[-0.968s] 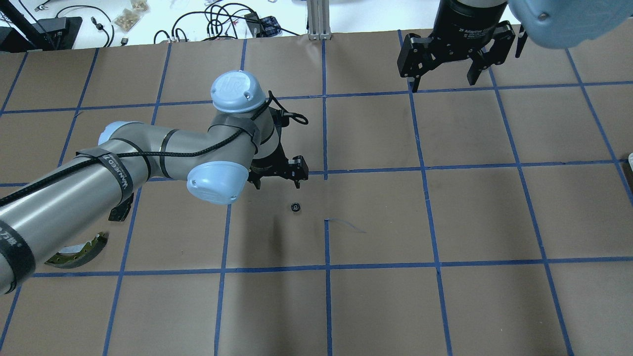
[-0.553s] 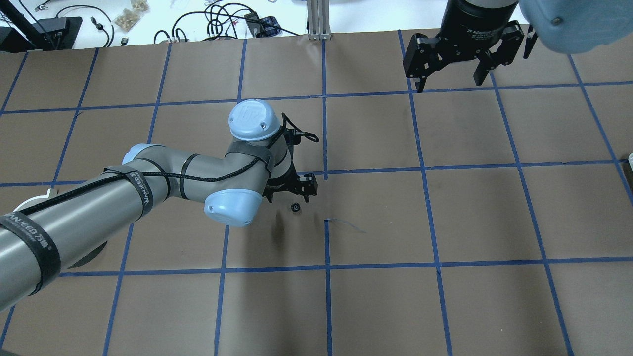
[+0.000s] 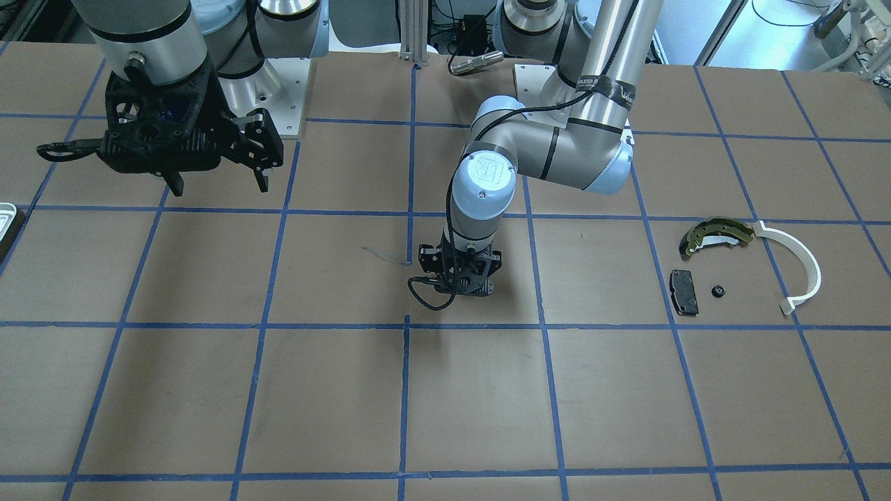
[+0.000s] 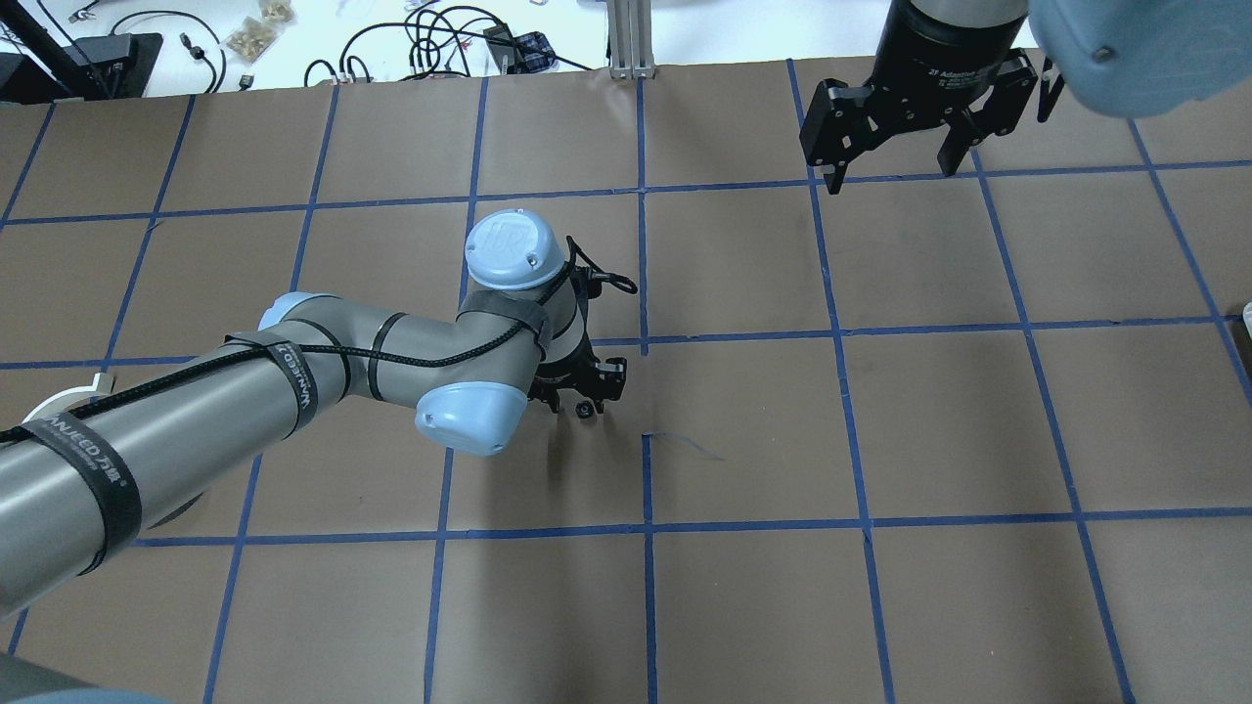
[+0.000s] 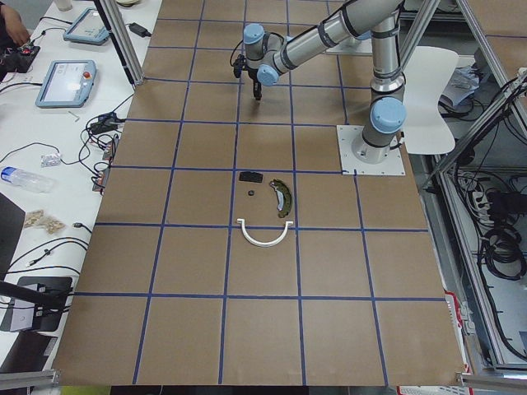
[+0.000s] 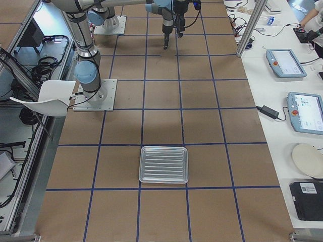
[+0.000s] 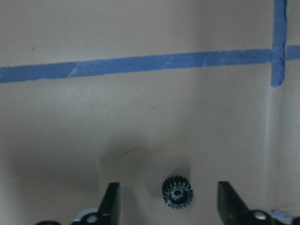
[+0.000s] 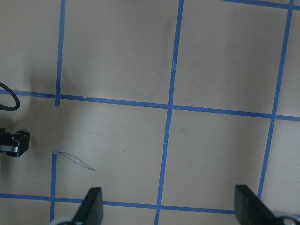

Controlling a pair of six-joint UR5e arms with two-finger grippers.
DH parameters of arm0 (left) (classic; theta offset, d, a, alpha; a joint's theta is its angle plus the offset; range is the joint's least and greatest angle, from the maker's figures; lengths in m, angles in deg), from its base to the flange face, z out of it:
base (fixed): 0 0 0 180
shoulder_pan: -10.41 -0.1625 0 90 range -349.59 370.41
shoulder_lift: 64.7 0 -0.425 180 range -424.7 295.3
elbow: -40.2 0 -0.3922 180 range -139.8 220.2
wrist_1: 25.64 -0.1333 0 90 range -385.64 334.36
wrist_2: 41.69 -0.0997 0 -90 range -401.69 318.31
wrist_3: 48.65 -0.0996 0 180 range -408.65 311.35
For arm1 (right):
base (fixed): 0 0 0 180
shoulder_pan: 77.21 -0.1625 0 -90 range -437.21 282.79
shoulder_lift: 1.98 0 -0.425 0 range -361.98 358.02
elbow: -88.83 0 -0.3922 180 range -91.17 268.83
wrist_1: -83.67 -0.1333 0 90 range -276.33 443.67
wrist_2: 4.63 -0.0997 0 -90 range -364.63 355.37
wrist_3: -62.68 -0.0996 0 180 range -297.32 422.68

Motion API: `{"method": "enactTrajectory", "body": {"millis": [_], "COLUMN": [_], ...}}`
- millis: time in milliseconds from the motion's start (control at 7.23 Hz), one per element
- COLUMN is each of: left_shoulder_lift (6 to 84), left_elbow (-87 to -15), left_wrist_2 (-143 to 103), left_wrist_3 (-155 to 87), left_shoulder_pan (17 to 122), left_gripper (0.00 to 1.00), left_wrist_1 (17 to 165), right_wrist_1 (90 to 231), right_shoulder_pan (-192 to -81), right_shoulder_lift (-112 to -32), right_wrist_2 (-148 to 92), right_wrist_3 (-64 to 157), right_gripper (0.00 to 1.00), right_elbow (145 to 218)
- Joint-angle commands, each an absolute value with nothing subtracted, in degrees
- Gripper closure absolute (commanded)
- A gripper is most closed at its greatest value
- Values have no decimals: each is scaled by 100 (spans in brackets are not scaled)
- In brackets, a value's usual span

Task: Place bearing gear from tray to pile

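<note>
Bearing gear [image 7: 177,192] sits at 6 o'clock in the wrist view, between the closing, empty jaws of the left gripper [image 7: 168,186], so an off-centre squeeze could flick it away.

From overhead the bearing gear [image 4: 585,409] is a tiny dark spot just beside the left pincer [image 4: 579,399], its teeth too small to tell. In the front-facing view that pincer's own body hides it wholly. The left wrist view cuts both fingers [image 7: 111,204] off at the bottom edge. Well apart from this pincer, the left arm [image 4: 196,430] covers most of the pile [image 3: 683,291] from overhead; only one end of the white strip [image 4: 83,386] shows. Beyond the right pincer [image 3: 220,188], the tray [image 3: 5,217] is cropped by the picture's edge.
</note>
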State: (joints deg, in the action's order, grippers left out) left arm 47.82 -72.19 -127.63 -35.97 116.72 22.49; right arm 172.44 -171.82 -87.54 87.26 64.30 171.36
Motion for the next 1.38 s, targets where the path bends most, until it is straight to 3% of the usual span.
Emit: {"method": "enactTrajectory", "body": {"millis": [0, 277, 415, 553, 968, 1245], "left_shoulder_lift": [4841, 4850, 4850, 4850, 4641, 4447], "left_elbow": [-7221, -7212, -7212, -7212, -7116, -6522], "left_wrist_2": [-12756, -12756, -12748, -12730, -12747, -12756], "left_wrist_3": [-3590, -3590, -3599, -3599, -3608, -4174], "left_shoulder_pan": [11675, 11675, 11710, 11702, 11562, 10758], "left_gripper": [41, 41, 67, 100, 100, 100], "left_wrist_1": [2244, 2244, 2244, 2244, 2322, 3204], "right_wrist_1": [17201, 17270, 17271, 17271, 17280, 17288], "right_shoulder_pan": [-17187, -17196, -17196, -17213, -17205, -17205], "right_shoulder_lift": [-8768, -8768, -8803, -8803, -8794, -8794], "right_wrist_2": [8696, 8687, 8678, 8669, 8669, 8669], "right_wrist_3": [6417, 6409, 6417, 6417, 6417, 6426], "right_gripper": [0, 0, 0, 0, 0, 0], "right_elbow": [17145, 17241, 17250, 17250, 17250, 17250]}}
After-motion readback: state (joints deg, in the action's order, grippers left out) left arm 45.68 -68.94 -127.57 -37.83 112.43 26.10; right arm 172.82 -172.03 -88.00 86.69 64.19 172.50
